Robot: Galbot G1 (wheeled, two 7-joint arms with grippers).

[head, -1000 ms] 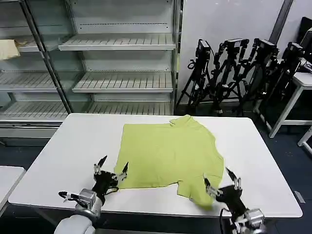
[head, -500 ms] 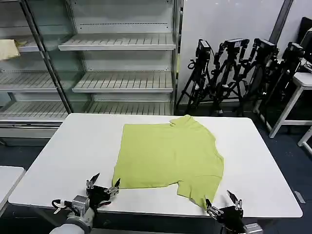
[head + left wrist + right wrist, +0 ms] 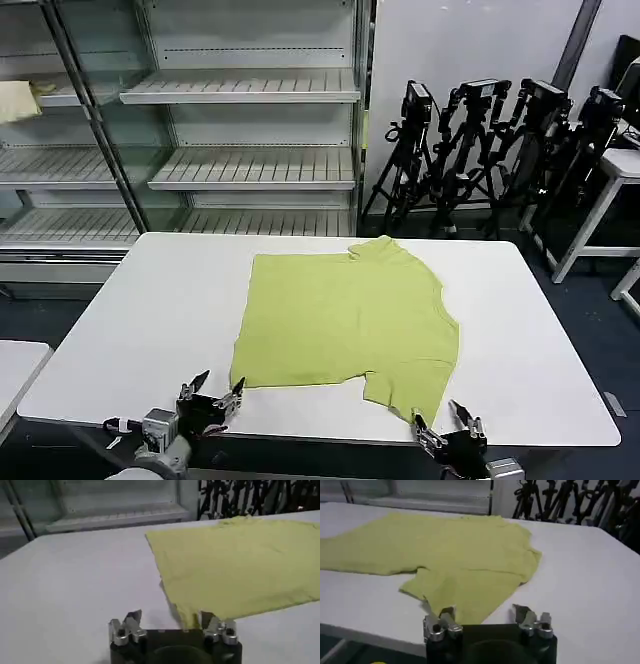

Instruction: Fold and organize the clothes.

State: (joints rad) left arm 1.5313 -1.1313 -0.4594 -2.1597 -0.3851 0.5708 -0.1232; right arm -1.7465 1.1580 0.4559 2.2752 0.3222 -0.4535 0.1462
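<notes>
Both arms have drawn back toward the robot since the earlier frame, off the cloth and down to the near edge of the table point(image 3: 140, 300). Left end effector point(image 3: 212, 391) hovers there with fingers apart, just short of the T-shirt point(image 3: 345, 315) and its near left corner, which lies ahead and slightly to its right. Spread flat mid-table, the shirt runs its long side across. Right end effector point(image 3: 447, 428), fingers also apart, sits just beside the near sleeve, about equally close.

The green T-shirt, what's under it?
The T-shirt lies flat on the white table, which shows all around it. Whatever might be beneath the cloth is covered.
</notes>
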